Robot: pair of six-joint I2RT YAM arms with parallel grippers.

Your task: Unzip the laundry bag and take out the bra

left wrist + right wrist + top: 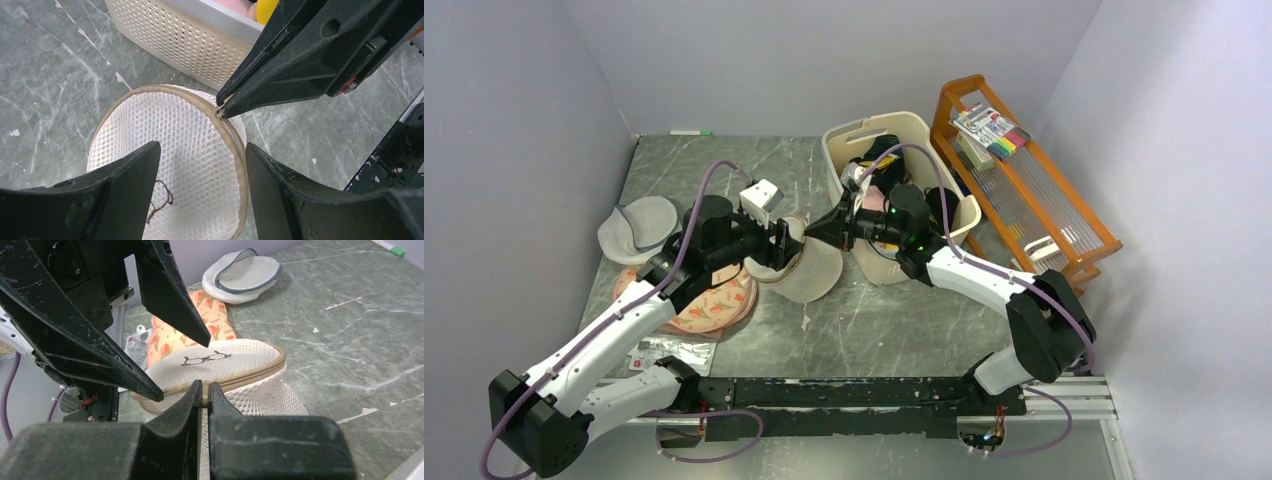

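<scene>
Leftmost on the grey marbled table (874, 320) lies a plain grey round bag (639, 228), and just in front of it a pink round bag (716, 308) printed with orange-red shapes. Next comes the left gripper (202, 146), released, its fingers (120, 200) spread wide on either side of the laundry bag (175, 130); whether their tips touch the mesh cannot be told. The cream-white bag is held up near the table's middle, overlapping the pink bag's edge, with its tan zip (240, 165) running round the rim and its small dark logo (205, 359) facing up. At the bag's far rim the right gripper (204, 390) is clenched on the zip pull (218, 113). Just beyond stands a perforated cream basket (200, 45), and furthest right a wooden rack (1024, 190).
</scene>
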